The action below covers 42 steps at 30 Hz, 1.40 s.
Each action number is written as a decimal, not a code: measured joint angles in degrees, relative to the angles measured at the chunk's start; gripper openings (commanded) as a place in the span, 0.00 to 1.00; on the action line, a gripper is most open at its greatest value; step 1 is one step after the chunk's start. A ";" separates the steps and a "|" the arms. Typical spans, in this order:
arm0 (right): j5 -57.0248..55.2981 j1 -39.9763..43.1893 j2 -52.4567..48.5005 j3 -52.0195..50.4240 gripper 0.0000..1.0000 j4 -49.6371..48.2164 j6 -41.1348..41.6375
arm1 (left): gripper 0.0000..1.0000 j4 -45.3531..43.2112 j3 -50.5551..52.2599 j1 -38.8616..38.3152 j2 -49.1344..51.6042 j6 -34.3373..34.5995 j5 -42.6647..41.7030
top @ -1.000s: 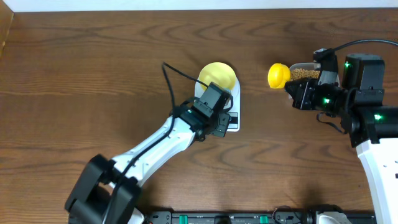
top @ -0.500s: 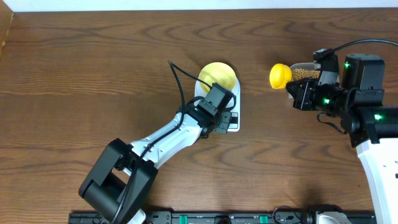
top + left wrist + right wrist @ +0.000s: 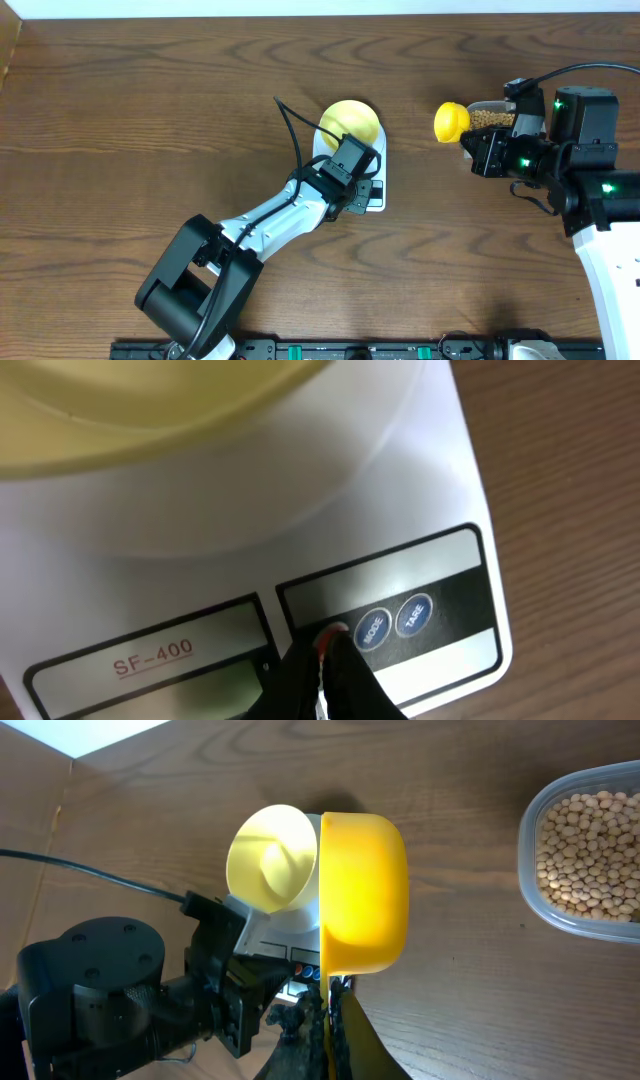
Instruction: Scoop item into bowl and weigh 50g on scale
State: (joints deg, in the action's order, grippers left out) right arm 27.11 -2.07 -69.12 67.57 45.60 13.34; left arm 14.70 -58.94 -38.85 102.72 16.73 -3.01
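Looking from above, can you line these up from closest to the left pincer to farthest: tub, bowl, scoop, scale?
1. Scale: the left pincer has its tips right on the button panel.
2. Bowl: sits on the scale, just beyond the pincer.
3. Scoop: away to the right.
4. Tub: farthest right, just past the scoop.

Overhead straight down on table, left wrist close above scale, right wrist farther back, both showing scale, bowl
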 measured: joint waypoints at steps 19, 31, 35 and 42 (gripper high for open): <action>0.00 0.00 0.00 0.00 0.01 0.00 -0.02 | 0.08 -1.25 -0.02 -0.07 1.33 -0.02 -0.02; -0.02 0.00 0.00 0.00 0.01 0.00 0.00 | 0.08 -1.44 -0.26 -0.46 1.92 0.00 0.00; 0.00 0.00 0.00 0.00 0.01 0.07 -0.02 | 0.08 -1.51 -0.72 -0.66 2.29 0.00 0.20; 0.00 0.00 0.00 0.00 0.01 0.31 -0.42 | 0.08 -1.51 -0.74 -0.66 2.29 0.00 0.28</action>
State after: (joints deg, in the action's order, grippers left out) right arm 27.11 -2.07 -69.12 67.57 45.91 12.93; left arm 13.19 -59.68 -39.51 105.01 16.73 -2.72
